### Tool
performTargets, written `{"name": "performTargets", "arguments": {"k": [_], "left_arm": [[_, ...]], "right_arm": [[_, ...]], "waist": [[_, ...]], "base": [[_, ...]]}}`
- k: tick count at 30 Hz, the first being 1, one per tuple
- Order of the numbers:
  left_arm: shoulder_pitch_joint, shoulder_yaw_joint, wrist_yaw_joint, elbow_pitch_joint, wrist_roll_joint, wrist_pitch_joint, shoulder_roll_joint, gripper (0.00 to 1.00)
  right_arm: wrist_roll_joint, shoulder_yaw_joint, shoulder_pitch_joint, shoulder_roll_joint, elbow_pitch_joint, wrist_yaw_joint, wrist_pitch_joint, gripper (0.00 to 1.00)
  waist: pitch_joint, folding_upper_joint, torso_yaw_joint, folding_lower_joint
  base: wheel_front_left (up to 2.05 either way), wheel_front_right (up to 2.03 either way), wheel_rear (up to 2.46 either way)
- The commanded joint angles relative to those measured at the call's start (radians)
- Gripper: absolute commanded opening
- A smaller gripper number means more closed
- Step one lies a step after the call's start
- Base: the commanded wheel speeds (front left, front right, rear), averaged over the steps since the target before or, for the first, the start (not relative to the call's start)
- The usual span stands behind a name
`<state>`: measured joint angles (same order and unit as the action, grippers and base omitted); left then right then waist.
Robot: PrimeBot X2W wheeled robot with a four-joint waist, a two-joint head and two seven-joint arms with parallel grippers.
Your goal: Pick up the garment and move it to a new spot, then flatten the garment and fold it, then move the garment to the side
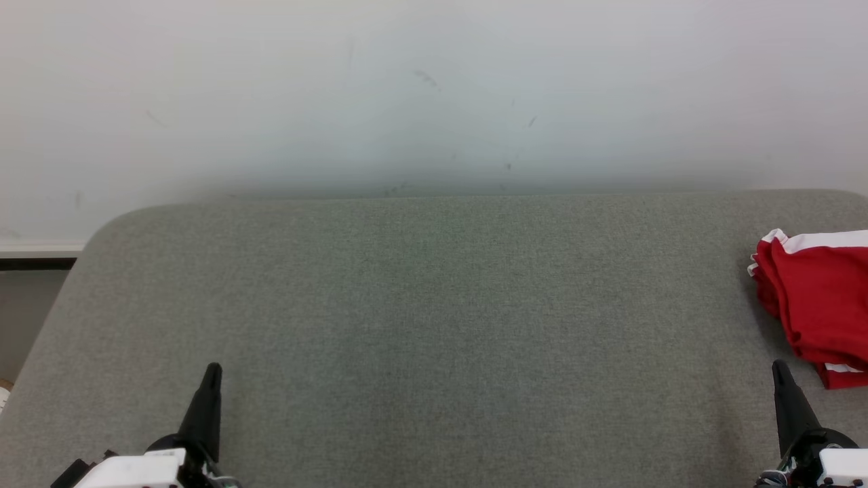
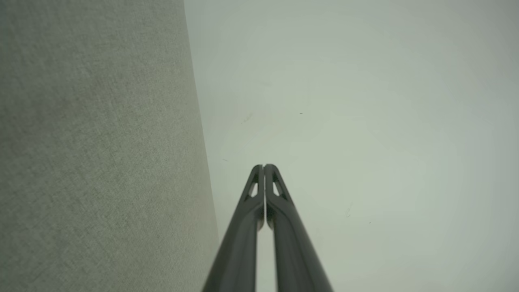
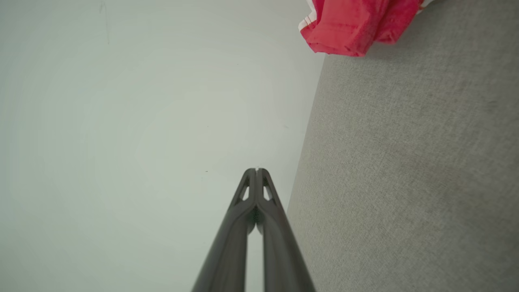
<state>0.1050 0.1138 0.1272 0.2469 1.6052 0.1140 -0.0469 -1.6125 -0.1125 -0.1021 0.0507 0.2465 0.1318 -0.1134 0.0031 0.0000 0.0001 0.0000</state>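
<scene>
The garment is red with white stripes and lies folded at the right edge of the grey padded table, partly cut off by the head view's border. It also appears as a red stack at the top of the right wrist view. My right gripper is shut and empty, just below and to the left of the garment, apart from it. Its tips meet with nothing between them. My left gripper stands shut and empty at the lower left, far from the garment; its tips are pressed together.
A pale wall rises behind the table's far edge. The table's rounded left corner gives way to a gap and a skirting strip.
</scene>
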Motion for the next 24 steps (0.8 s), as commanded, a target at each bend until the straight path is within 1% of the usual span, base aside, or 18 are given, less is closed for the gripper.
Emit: {"name": "performTargets", "arguments": {"k": [1, 24], "left_arm": [[0.008, 0.002, 0.007, -0.003, 0.014, 0.004, -0.006, 0.0], [0.008, 0.002, 0.007, -0.003, 0.014, 0.004, -0.006, 0.0]], "right_arm": [[-0.002, -0.004, -0.012, 0.001, -0.004, -0.002, -0.003, 0.0], [-0.001, -0.005, -0.012, 0.0, -0.003, -0.002, -0.004, 0.0]], "waist": [[0.0, 0.0, 0.0, 0.0], [0.0, 0.0, 0.0, 0.0]], "base": [[0.0, 0.0, 0.0], [0.0, 0.0, 0.0]]}}
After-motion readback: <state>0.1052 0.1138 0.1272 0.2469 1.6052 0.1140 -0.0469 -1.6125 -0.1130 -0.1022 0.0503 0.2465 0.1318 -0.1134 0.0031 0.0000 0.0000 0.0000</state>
